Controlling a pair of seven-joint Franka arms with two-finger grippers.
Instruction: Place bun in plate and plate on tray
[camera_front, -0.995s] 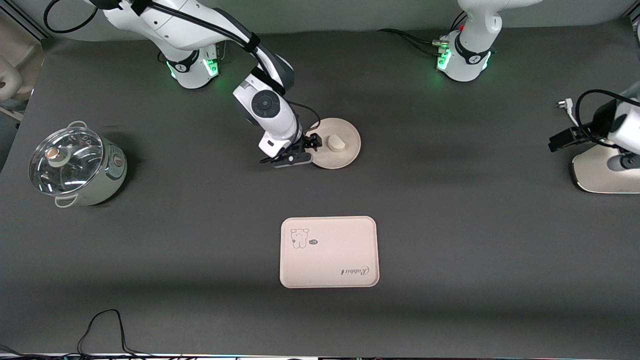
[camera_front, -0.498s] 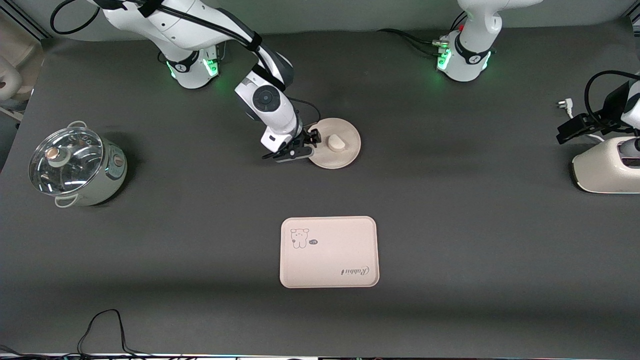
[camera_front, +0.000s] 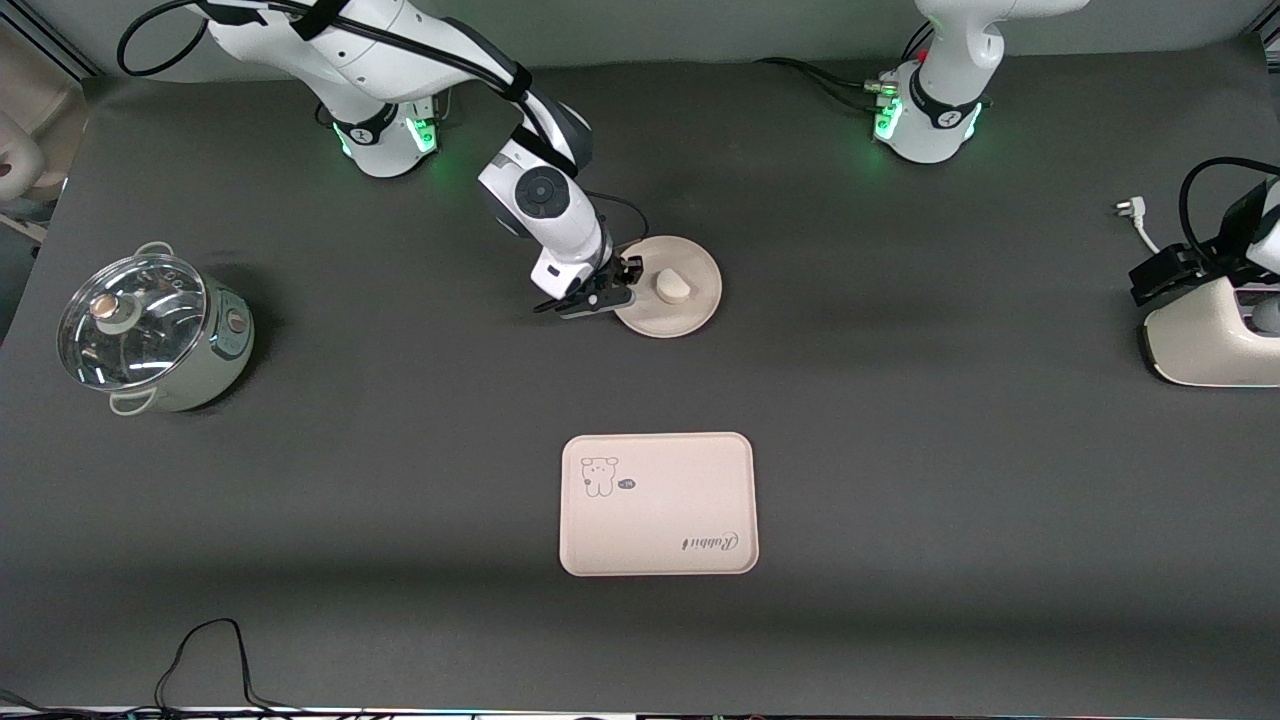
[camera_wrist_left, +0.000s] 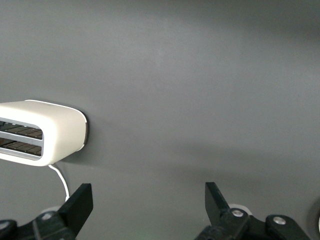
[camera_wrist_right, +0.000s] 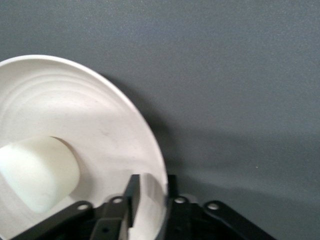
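Note:
The bun (camera_front: 672, 288) lies in the round cream plate (camera_front: 694, 306), on the table near the robots' bases. My right gripper (camera_front: 621, 286) is at the plate's rim toward the right arm's end, closing on the rim with one finger inside and one outside. In the right wrist view the gripper (camera_wrist_right: 152, 182) straddles the rim of the plate (camera_wrist_right: 100, 115), with the bun (camera_wrist_right: 37, 175) beside it. The tray (camera_front: 660, 520) lies bare, nearer the front camera than the plate. My left gripper (camera_front: 1165, 272) hangs open and empty (camera_wrist_left: 148, 205) over the table by the toaster.
A white toaster (camera_front: 1210, 340) stands at the left arm's end of the table, with its plug (camera_front: 1125, 208) and cord; it also shows in the left wrist view (camera_wrist_left: 45, 132). A glass-lidded pot (camera_front: 150, 330) stands at the right arm's end.
My right gripper has slid toward the plate and onto its rim. My left gripper has drawn back a little toward the left arm's end of the table. Plate, bun and tray have not moved.

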